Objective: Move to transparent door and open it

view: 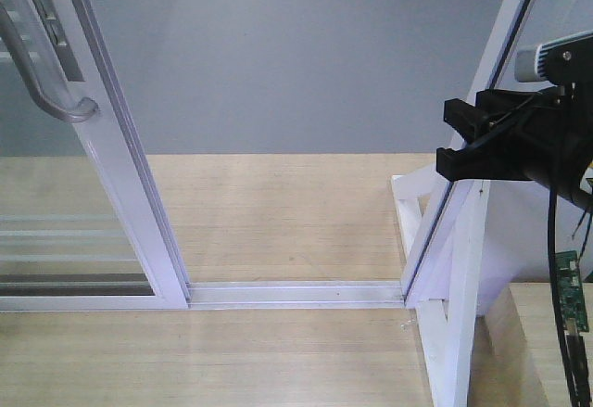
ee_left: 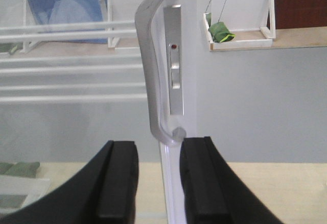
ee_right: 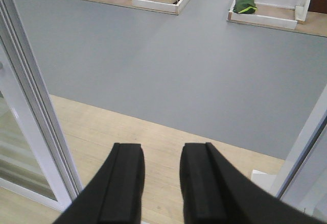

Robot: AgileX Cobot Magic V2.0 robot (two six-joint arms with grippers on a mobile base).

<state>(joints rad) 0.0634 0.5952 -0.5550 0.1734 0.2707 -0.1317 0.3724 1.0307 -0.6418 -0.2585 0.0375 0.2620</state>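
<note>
Both hands spread: left hand (ee_left: 158, 183) points toward transparent door (ee_left: 186, 81) stile, right hand (ee_right: 161, 183) empty.

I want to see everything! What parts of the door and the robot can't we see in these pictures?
- Front view: the handle top is cut off by the edge.
- Front view: the left gripper is out of frame.
- Left wrist view: the left gripper points toward the transparent door stile; no contact.
- Right gripper: holds nothing.

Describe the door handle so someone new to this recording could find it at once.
Start at the transparent door, the white-framed glass panel left of the open gap in the front view. On its stile sits the handle, a pale grey curved bar hooking in at its lower end beside a slim lock plate. The framed panel on the right shows no handle.
</note>
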